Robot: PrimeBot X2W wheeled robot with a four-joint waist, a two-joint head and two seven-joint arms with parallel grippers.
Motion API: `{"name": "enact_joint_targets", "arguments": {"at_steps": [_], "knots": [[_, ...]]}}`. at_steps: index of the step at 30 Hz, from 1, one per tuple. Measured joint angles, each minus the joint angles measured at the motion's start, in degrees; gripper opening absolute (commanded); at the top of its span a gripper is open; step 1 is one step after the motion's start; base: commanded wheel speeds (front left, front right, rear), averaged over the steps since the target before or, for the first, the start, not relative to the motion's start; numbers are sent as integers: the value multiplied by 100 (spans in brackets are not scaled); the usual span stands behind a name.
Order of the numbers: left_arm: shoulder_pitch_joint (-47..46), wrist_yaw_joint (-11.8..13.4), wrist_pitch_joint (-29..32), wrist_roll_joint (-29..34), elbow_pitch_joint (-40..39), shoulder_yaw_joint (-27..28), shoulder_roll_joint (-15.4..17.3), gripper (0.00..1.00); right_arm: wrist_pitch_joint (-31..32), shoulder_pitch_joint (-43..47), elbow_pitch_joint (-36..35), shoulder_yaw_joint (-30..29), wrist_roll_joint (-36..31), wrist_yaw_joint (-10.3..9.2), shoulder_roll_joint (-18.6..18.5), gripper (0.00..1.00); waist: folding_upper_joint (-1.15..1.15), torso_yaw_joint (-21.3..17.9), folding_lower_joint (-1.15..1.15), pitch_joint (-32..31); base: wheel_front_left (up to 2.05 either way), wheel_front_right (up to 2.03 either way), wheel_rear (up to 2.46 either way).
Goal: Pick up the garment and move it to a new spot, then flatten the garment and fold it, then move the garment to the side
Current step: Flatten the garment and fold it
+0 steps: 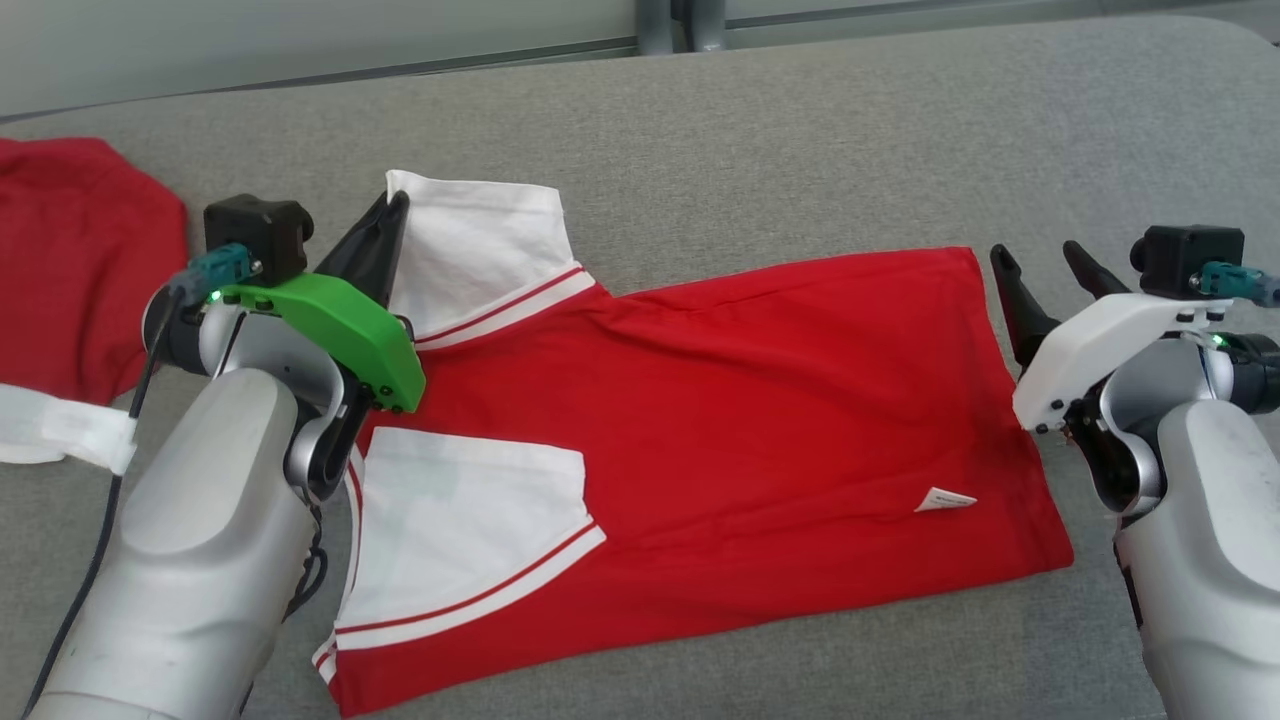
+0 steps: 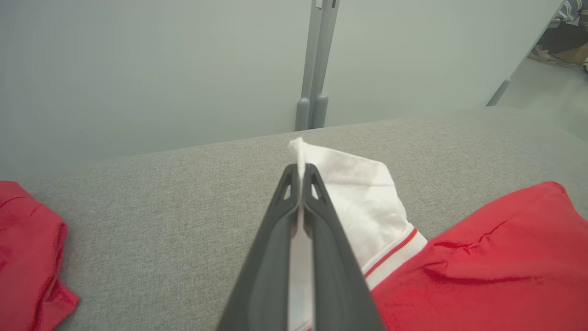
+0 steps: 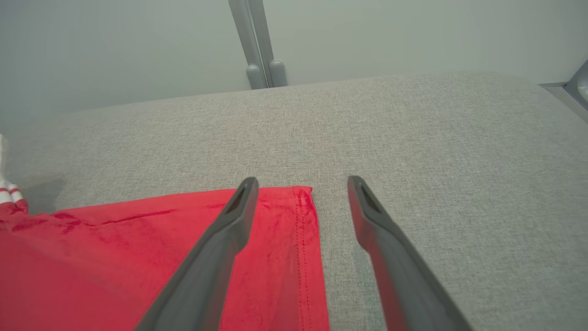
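Left wrist view has the left gripper (image 2: 301, 172) with its two dark fingers pressed together on a thin fold of white cloth. This is the outer edge of the far white sleeve (image 2: 363, 193) of the red T-shirt (image 1: 760, 400). Across the shirt, the right gripper (image 3: 301, 184) holds nothing. Its fingers are wide apart, one over the red hem (image 3: 305, 239) at the far corner, the other over the bare grey padded surface (image 3: 436, 138). The shirt lies spread and nearly flat mid-surface, sleeves toward the robot's left and hem toward its right. A second red garment (image 1: 80, 250) sits apart at the left. The shirt should handle as light, limp knit that sags and drags rather than keeping its shape. Pinches therefore belong at seamed edges and corners, sleeve edge and hem corner together, to keep it taut.
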Motion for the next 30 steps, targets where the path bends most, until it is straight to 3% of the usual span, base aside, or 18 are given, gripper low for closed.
{"name": "enact_joint_targets", "arguments": {"at_steps": [11, 22, 23, 24, 26, 29, 30], "knots": [[578, 335, 107, -55, -1354, -35, 119, 0, 565, -1136, 1759, 193, -224, 0, -472, 100, 0, 512, 0, 79, 0, 0, 0], [605, 447, 248, -105, -1678, -69, 122, 0, 634, -1780, 2805, 461, -226, 0, -573, 100, 0, 713, 0, 375, 0, 0, 0], [605, 448, 249, -111, -1683, -71, 123, 0, 633, -1817, 2884, 501, -215, 0, -571, 97, 0, 721, 0, 395, 0, 0, 0], [605, 450, 249, -111, -1686, -70, 124, 0, 627, -1851, 2953, 539, -210, 0, -571, 86, 0, 729, 0, 414, 0, 0, 0], [605, 464, 249, -112, -1695, -74, 126, 0, 586, -1931, 3065, 602, -191, 0, -575, 50, 0, 742, 0, 446, 0, 0, 0], [605, 469, 249, -127, -1696, -78, 133, 0, 535, -2031, 3206, 713, -153, 1, -567, 35, 0, 743, 0, 469, 0, 0, 0], [605, 472, 249, -130, -1696, -79, 137, 0, 510, -2056, 3248, 751, -142, 1, -565, 23, 0, 738, 0, 469, 0, 0, 0]]}}
